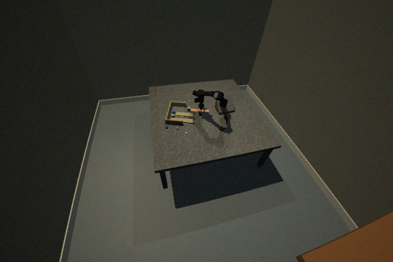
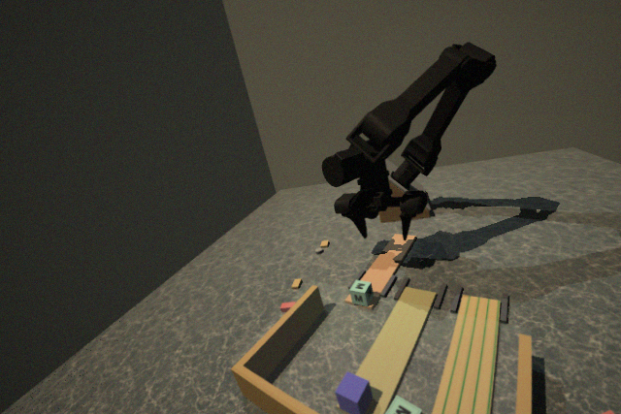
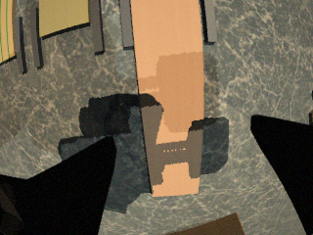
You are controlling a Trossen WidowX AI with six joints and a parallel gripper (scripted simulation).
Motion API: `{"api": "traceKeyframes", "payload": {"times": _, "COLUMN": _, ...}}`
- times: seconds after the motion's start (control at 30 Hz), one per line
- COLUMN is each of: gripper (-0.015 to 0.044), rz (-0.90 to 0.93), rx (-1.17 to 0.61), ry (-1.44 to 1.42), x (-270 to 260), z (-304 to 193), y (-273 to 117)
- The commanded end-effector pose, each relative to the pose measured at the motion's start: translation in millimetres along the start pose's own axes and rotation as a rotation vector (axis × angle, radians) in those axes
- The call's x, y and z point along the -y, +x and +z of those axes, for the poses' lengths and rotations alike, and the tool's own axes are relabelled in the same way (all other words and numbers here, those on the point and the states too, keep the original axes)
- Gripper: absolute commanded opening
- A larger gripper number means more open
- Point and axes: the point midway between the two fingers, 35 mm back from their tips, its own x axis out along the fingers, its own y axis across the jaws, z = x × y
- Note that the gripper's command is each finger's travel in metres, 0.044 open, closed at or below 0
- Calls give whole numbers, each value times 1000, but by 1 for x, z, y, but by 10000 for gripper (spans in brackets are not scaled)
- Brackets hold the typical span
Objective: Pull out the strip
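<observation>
A mint cube marked M [image 1: 189,108] [image 2: 360,290] rests on the far end of the orange strip [image 1: 194,110] [image 2: 383,269] [image 3: 168,29], which lies between dark rails. Another mint cube with a letter [image 1: 172,115] [image 2: 404,406] is cut off at the bottom of the exterior view, close to the plain yellow strip [image 1: 183,114] [image 2: 401,329] [image 3: 64,17]. A green-striped strip [image 1: 187,120] [image 2: 471,349] [image 3: 6,39] lies beside that. My gripper [image 1: 201,106] [image 2: 385,238] [image 3: 186,133] is open and empty, above the orange strip's near end, one finger out to each side.
A purple cube [image 1: 173,111] [image 2: 353,393] is by the yellow strip. A low wooden wall [image 2: 276,328] partly surrounds the strips. Dark rails [image 2: 441,297] [image 3: 207,22] stand along them. Small orange [image 2: 297,283] and red [image 2: 287,306] pieces lie outside the wall. A brown block [image 3: 210,225] is nearer the arm's base.
</observation>
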Motion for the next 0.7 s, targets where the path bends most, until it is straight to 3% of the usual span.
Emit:
{"api": "traceKeyframes", "payload": {"times": 0.0, "gripper": 440, "rz": 6, "rx": -3, "ry": 7, "x": 1, "z": 15, "y": -1}}
{"api": "traceKeyframes", "payload": {"times": 0.67, "gripper": 440, "rz": 5, "rx": 0, "ry": 4, "x": 5, "z": 98, "y": -12}}
